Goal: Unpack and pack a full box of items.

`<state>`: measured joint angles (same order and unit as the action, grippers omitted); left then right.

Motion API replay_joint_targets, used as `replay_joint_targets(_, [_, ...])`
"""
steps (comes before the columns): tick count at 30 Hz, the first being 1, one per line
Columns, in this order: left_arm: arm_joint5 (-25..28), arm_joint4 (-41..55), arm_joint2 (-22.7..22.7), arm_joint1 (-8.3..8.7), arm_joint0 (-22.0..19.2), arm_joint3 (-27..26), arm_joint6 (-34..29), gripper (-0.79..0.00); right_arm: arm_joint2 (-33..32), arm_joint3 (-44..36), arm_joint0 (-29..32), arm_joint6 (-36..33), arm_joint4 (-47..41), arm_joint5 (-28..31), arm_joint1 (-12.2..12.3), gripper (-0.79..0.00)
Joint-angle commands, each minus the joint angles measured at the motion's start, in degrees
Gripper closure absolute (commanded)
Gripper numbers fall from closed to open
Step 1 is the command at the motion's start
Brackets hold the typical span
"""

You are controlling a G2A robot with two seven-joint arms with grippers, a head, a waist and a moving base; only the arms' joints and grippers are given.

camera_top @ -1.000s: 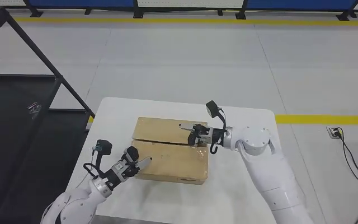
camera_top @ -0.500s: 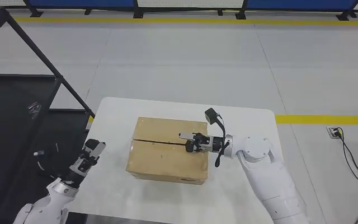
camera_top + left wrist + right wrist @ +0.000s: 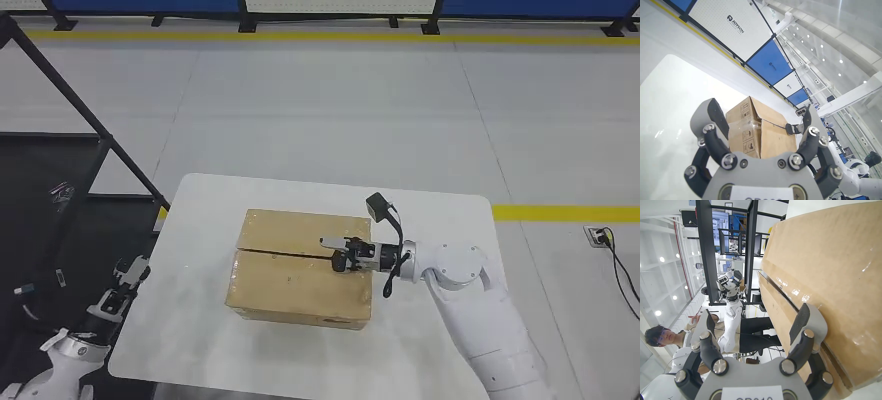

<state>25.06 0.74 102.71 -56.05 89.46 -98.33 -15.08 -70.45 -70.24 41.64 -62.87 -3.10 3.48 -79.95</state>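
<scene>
The box (image 3: 300,268) is brown cardboard and sits shut on the middle of the white bench (image 3: 440,215), its two top flaps meeting along a dark seam (image 3: 290,253) that runs the length of the lid. The right fingers (image 3: 330,241) are over the end of that seam nearest their own arm and are spread apart with nothing clamped between them. In the right wrist view one finger (image 3: 806,321) lies flat against the box top just beside the seam, its ribbed pad facing the open gap, while the other stands out in free air, off the cardboard. Whether the lower finger's tip enters the slit cannot be told. Glossy clear tape (image 3: 791,291) shines along the seam ahead of these fingers. The left fingers (image 3: 128,270) are out beyond the bench's edge, well apart from the box and opposite the end away from the right fingers. They too are spread wide and hold nothing. In the left wrist view the black pads (image 3: 715,113) frame the box's end face farther off. There, crumpled clear tape (image 3: 745,123) crosses the join of the end flaps. The tip of a right finger shows at the far top edge.
</scene>
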Motion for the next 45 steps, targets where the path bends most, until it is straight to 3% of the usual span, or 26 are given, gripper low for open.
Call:
replay_joint_targets(1, [-3.8, 2.1, -2.4, -0.18, -1.2, 1.5, -2.3, -0.785, 0.0, 0.0, 0.0, 0.0, 0.0, 0.0, 0.0, -0.785])
replay_joint_targets(7, [-10.2, 4.8, -9.5, -1.08, -4.5, 7.6, -4.5, -0.785, 0.0, 0.0, 0.0, 0.0, 0.0, 0.0, 0.0, -0.785])
replay_joint_targets(11, [-11.0, 6.2, -13.2, -1.58, -6.9, 11.0, -7.4, -0.785, 0.0, 0.0, 0.0, 0.0, 0.0, 0.0, 0.0, -0.785])
replay_joint_targets(21, [-16.9, 15.4, -19.4, -3.25, -16.2, 19.8, -10.6, -0.785, 0.0, 0.0, 0.0, 0.0, 0.0, 0.0, 0.0, -0.785])
replay_joint_targets(36, [-24.4, 29.5, -25.4, -6.39, -25.3, 29.3, -7.0, -0.785, 0.0, 0.0, 0.0, 0.0, 0.0, 0.0, 0.0, -0.785])
replay_joint_targets(45, [-21.1, 31.7, -26.1, -7.79, -28.0, 32.6, -0.1, -0.785, 0.0, 0.0, 0.0, 0.0, 0.0, 0.0, 0.0, -0.785])
